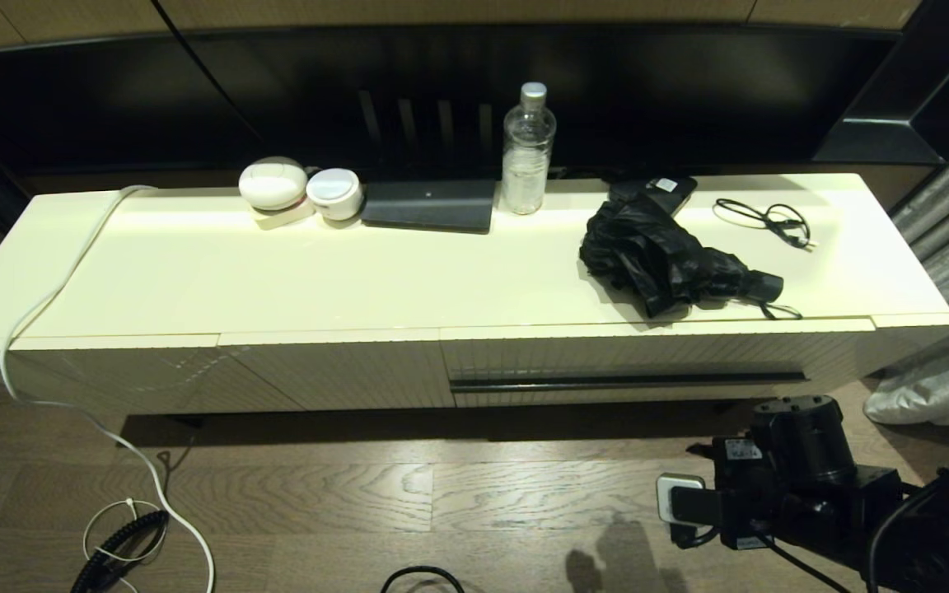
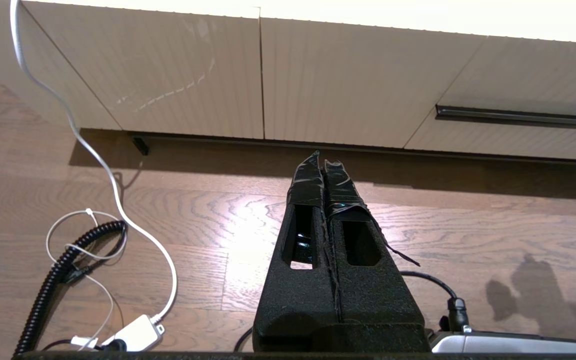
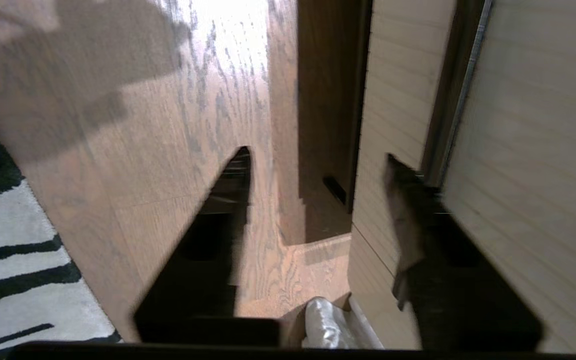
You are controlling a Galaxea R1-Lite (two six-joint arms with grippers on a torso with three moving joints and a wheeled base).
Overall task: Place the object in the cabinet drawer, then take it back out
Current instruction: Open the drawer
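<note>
The black folding umbrella (image 1: 672, 259) lies on the cabinet top near the right front edge, its handle pointing right. Below it the ribbed cream drawer (image 1: 647, 358) is shut, its dark handle slot (image 1: 627, 381) running along the front. My right arm (image 1: 796, 473) hangs low in front of the drawer's right end. In the right wrist view my right gripper (image 3: 318, 162) is open and empty, turned sideways, with one fingertip (image 3: 400, 175) close to the handle slot (image 3: 448, 100). My left gripper (image 2: 323, 160) is shut and empty, high over the floor, facing the cabinet's plain panels.
On the cabinet top stand a clear bottle (image 1: 528, 152), a flat dark box (image 1: 429, 206), two white round things (image 1: 273, 183), a small labelled black box (image 1: 664, 188) and a cable loop (image 1: 767, 218). A white cord (image 1: 54, 296) trails to the floor. A grey curtain (image 1: 936, 387) hangs at the right.
</note>
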